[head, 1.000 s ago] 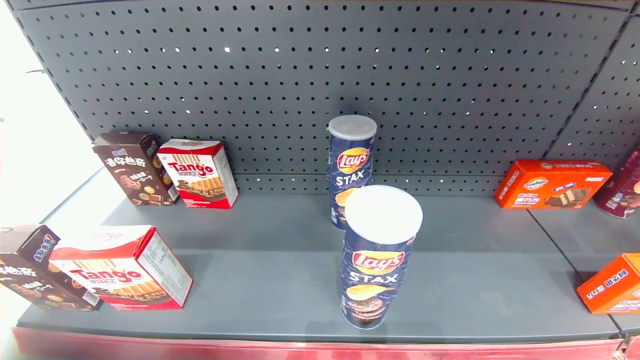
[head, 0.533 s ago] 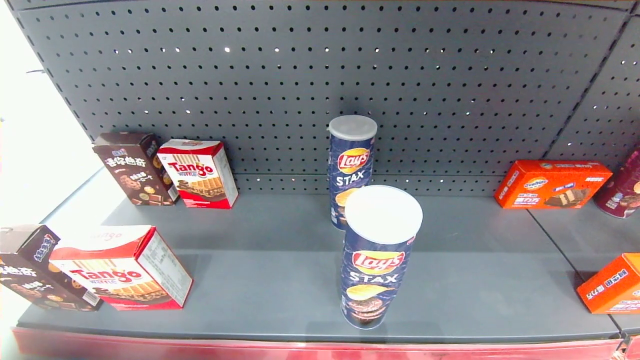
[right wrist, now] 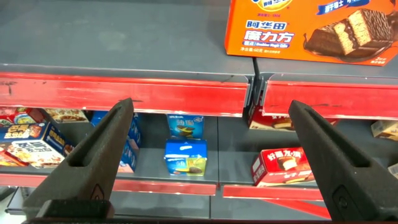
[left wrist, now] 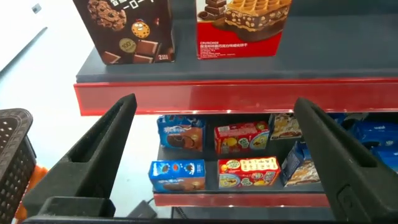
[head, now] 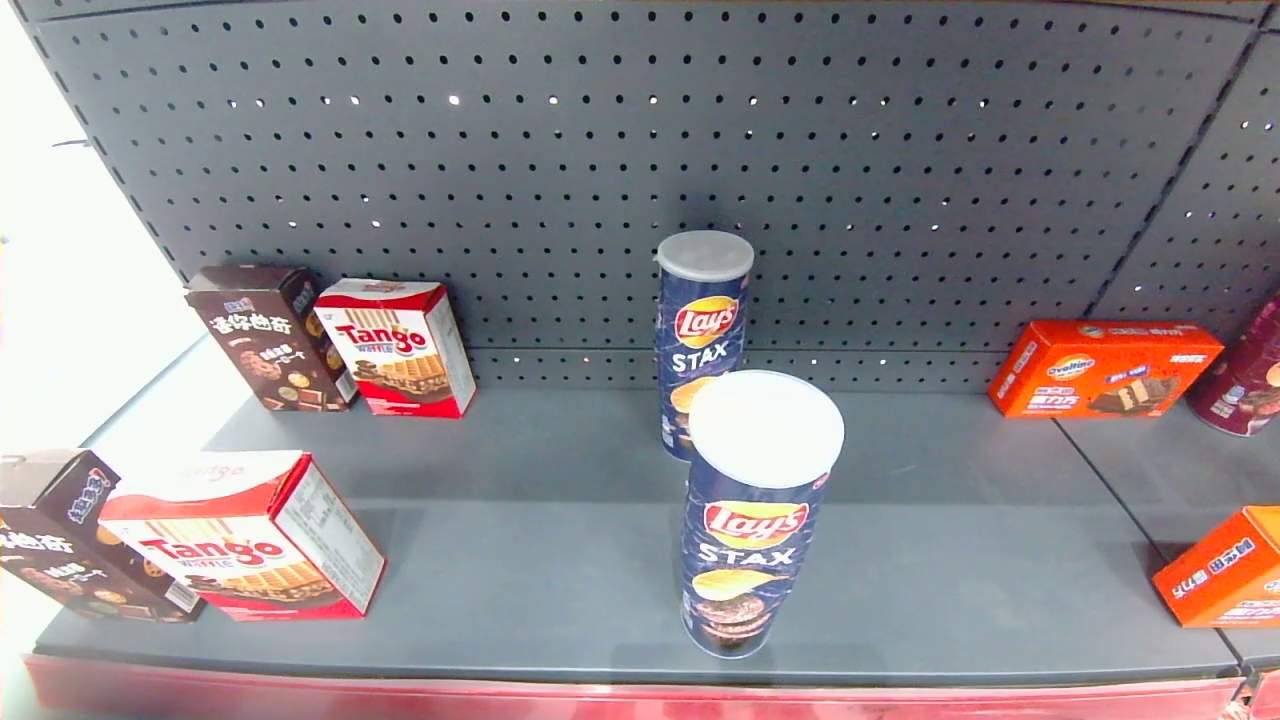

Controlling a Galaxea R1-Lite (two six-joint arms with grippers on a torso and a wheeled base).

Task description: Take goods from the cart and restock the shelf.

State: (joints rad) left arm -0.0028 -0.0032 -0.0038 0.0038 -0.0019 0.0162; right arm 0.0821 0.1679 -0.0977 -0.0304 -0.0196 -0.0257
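On the grey shelf [head: 540, 570] two dark blue chip cans stand upright in the middle: the front can [head: 752, 530] near the front edge, and the rear can [head: 702, 330] behind it, close to the perforated back panel [head: 600, 150]. The front can hides the lower part of the rear can, so I cannot tell if they touch.

At the left side a wafer box [head: 245, 545] stands just beside a brown cookie box [head: 60, 545] near the front edge. A second wafer box [head: 400, 345] and a second cookie box [head: 265, 335] stand together at the back. At the right side an orange box [head: 1100, 365] lies at the back, another orange box [head: 1215, 580] is near the front, and a maroon can [head: 1245, 385] is at the far right.

The left gripper [left wrist: 214, 155] is spread wide and holds nothing, in front of the red shelf strip [left wrist: 249, 96]. A dark mesh basket [left wrist: 12, 155] is to one side of it, lower than the shelf. The right gripper [right wrist: 211, 158] is also spread wide and empty, before the same red edge.
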